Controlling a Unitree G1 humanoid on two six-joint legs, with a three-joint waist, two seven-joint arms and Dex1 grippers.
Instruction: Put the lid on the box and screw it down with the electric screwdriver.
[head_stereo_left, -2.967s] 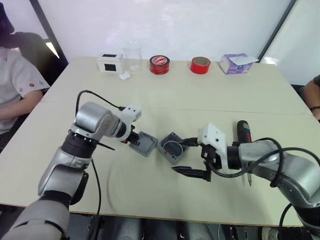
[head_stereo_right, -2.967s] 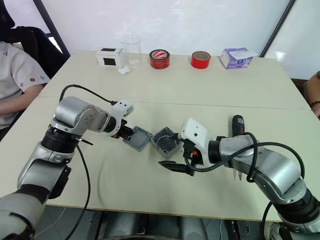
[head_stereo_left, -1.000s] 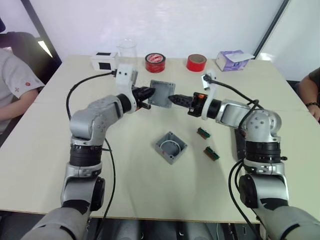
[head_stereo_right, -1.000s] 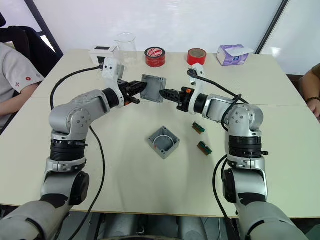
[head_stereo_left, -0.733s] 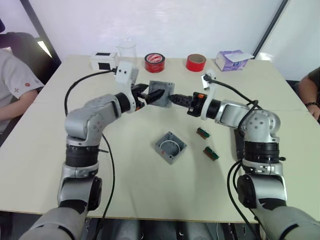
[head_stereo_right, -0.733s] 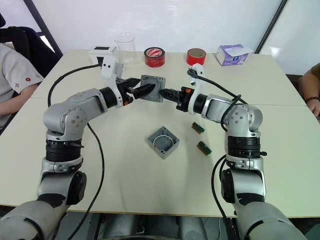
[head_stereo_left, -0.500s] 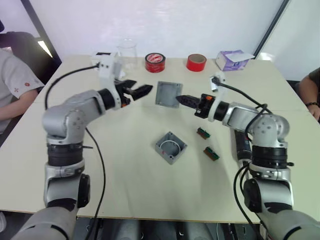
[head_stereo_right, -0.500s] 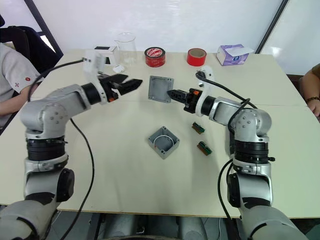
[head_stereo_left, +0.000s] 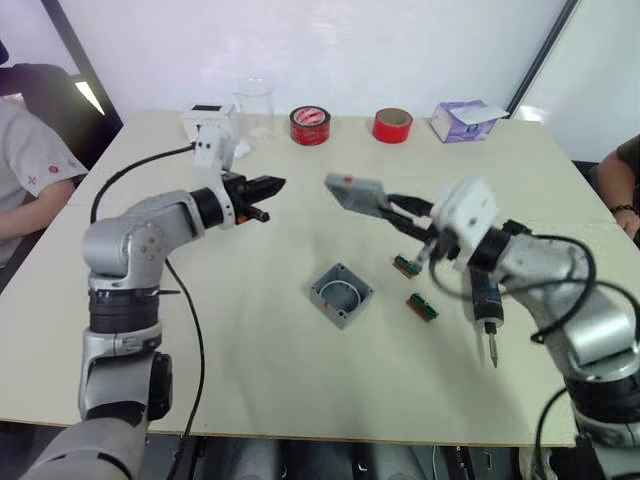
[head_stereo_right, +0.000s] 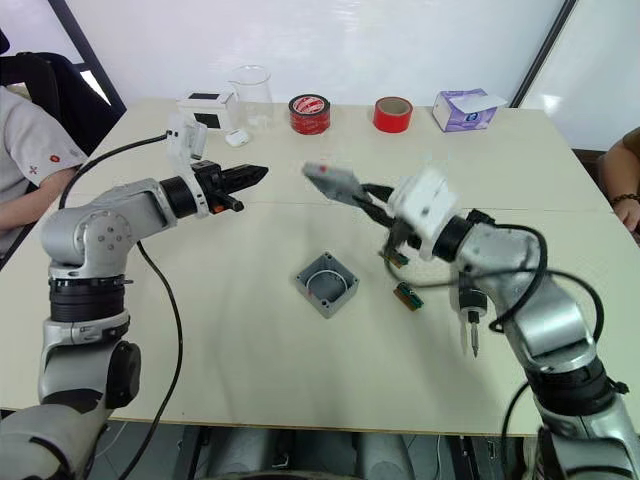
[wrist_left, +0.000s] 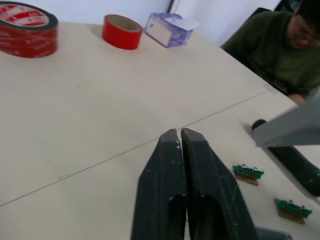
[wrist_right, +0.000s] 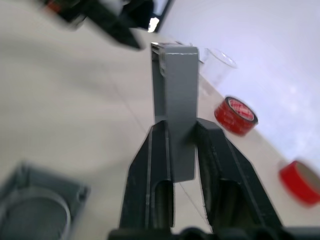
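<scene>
Right wrist view: right pincer (wrist_right: 182, 145) pinches the blurred lid (wrist_right: 178, 100); left pincer (wrist_left: 181, 134) pressed together.

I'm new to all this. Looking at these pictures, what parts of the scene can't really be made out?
- The lid in the right gripper: smeared by motion in both eye views; the right wrist view shows it edge-on, so its screw holes are hidden.
- The box: cut off by the edge in the right wrist view; its contents are too small in the eye views.
- The electric screwdriver: partly hidden behind the right arm.
- The person in the left wrist view: cut off by the edge.
</scene>
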